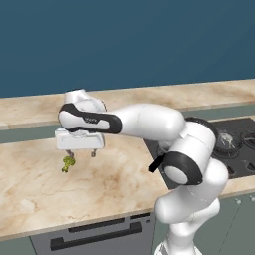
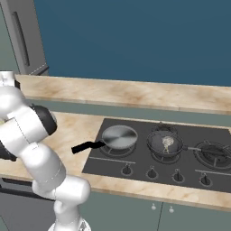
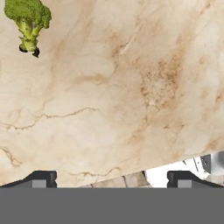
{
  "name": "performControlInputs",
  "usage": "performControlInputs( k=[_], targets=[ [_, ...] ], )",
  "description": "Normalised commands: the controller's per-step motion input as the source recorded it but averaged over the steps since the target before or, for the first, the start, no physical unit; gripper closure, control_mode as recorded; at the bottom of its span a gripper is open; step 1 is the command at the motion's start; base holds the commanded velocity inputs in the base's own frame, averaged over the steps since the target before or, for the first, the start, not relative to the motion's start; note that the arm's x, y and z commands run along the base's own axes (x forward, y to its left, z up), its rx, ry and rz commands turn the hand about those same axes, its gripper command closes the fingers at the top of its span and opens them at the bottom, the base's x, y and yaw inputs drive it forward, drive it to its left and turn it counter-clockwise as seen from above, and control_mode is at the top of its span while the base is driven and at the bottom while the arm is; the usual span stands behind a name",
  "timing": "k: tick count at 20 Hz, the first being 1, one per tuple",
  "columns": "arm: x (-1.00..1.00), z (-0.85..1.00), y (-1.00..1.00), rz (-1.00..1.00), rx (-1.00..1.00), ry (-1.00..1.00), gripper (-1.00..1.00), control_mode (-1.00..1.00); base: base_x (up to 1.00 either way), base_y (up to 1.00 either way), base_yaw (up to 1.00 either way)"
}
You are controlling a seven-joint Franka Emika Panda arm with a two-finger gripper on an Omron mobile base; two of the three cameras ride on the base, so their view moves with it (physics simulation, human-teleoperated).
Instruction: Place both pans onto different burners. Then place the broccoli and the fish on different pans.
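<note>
The broccoli, a small green floret with a pale stem, lies on the marble counter just below and left of my gripper. The gripper hangs open over the counter with nothing between its fingers. In the hand view the broccoli sits in the upper left corner, far off the line between the fingertips. A shiny silver pan with a black handle rests on the left burner. A darker pan sits on the middle burner with the pale fish inside it. That pan also shows beyond my elbow.
The dark cooktop has a row of knobs along its front and a bare burner at the right. Marble counter stretches left of the cooktop. A raised back ledge runs behind it.
</note>
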Motion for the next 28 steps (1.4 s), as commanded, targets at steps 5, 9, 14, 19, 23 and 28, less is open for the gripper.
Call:
performControlInputs(
  k=[5,9,14,19,23,28],
  targets=[
    [0.00,0.00,0.12,0.00,0.00,0.00,-1.00,-1.00,0.00,0.00,0.00],
    [0.06,-0.06,0.06,0.00,0.00,0.00,-1.00,-1.00,0.00,0.00,0.00],
    [0.22,-0.15,0.02,0.00,0.00,0.00,-1.00,-1.00,0.00,0.00,0.00],
    [0.27,-0.17,0.02,0.00,0.00,0.00,-1.00,-1.00,0.00,0.00,0.00],
    [0.25,-0.21,0.18,0.00,0.00,0.00,-1.00,-1.00,0.00,0.00,0.00],
    [0.18,-0.18,0.23,0.00,0.00,0.00,-1.00,-1.00,0.00,0.00,0.00]
  ],
)
